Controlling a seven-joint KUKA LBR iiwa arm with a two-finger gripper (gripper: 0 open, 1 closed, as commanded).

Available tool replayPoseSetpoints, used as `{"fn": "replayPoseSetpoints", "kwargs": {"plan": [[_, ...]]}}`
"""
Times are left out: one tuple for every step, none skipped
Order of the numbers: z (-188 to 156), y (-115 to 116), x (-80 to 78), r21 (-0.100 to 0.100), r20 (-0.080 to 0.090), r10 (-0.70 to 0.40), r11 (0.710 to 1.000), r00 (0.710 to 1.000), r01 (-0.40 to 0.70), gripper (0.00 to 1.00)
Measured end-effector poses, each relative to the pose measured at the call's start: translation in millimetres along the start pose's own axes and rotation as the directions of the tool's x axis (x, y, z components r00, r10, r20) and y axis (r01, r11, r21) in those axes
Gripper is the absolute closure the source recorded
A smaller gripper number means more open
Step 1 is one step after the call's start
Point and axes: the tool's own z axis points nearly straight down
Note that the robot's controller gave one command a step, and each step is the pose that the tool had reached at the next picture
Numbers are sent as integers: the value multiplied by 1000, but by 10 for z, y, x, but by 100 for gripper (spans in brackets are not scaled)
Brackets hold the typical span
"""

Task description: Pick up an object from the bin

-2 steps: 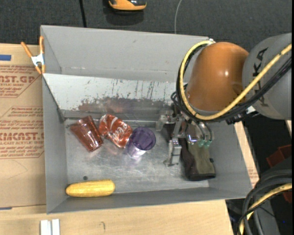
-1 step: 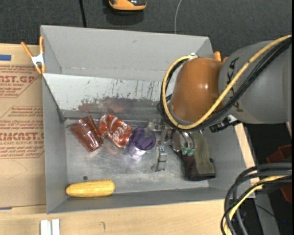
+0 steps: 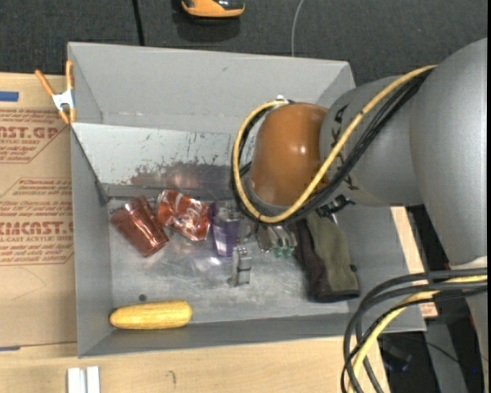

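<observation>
I am reaching into the grey bin (image 3: 94, 301) from the right, with my arm's orange cover (image 3: 286, 158) hanging over the bin's middle. My jaws are sitting low near the floor, just below and to the right of a small purple see-through object (image 3: 226, 234) that is lying in the middle of the bin. I cannot tell whether the jaws are spread or pressed together. A crinkled red packet (image 3: 184, 214) is lying just left of the purple object, and a darker red packet (image 3: 137, 228) is lying further left. A yellow corn cob (image 3: 150, 315) is resting by the near wall, well apart from my jaws. A dark olive cloth (image 3: 327, 260) is bunching against the right side, beside my arm.
</observation>
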Motion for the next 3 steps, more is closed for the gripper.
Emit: {"fn": "replayPoseSetpoints", "kwargs": {"plan": [[152, 115, -91, 0, -1, -12, 1000, 1000, 12, 0], [-146, 33, -49, -2, -10, 54, 999, 999, -54, 0], [-308, 28, -236, 1, 7, -129, 992, 992, 129, 0]]}}
